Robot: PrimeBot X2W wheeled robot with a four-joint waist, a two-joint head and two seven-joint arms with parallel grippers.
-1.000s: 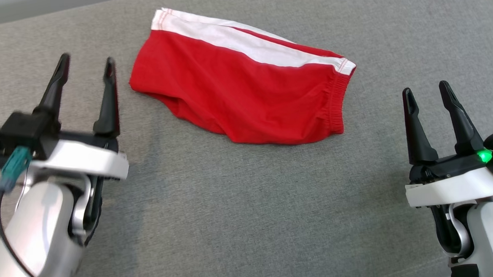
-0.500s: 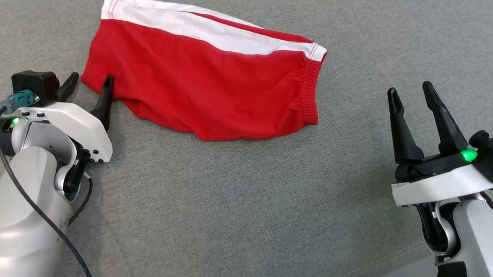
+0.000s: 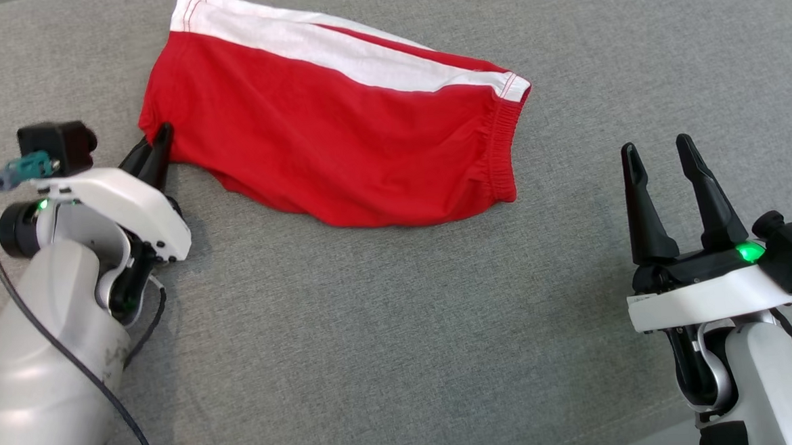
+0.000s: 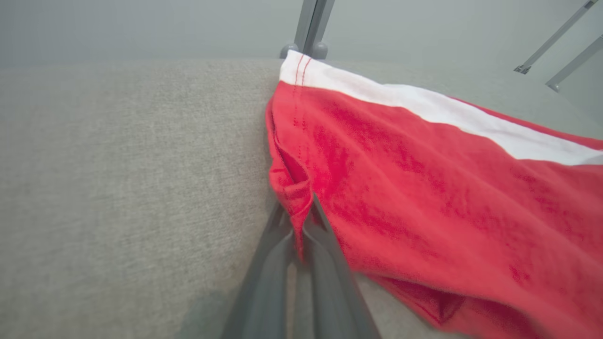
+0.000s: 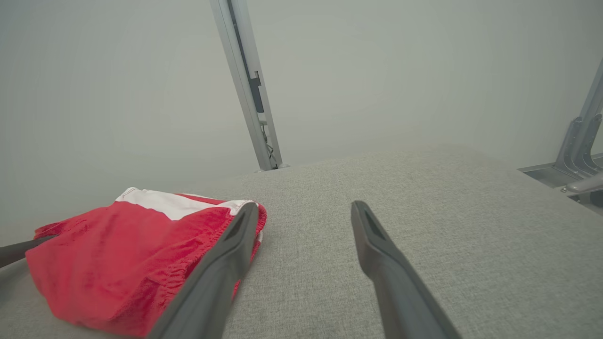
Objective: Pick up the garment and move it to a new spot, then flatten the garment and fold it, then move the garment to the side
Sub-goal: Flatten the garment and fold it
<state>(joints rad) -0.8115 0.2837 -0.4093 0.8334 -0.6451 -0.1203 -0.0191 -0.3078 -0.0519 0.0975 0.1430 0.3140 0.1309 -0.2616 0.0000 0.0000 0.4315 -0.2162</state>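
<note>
Shorts point(image 3: 338, 144), red with a white side stripe, lie loosely spread on the grey cloth-covered bench point(image 3: 402, 331), with the elastic waistband turned toward your right arm. Your left gripper point(image 3: 154, 141) sits at the shorts' leg-hem corner, the end away from the waistband, with its jaws clenched on a pinch of red hem. In the left wrist view you see that fabric bunched between the two closed fingers point(image 4: 325, 245). Your right gripper point(image 3: 656, 146) hovers beyond the waistband end of the shorts, apart from the cloth, jaws released and spread wide.
</note>
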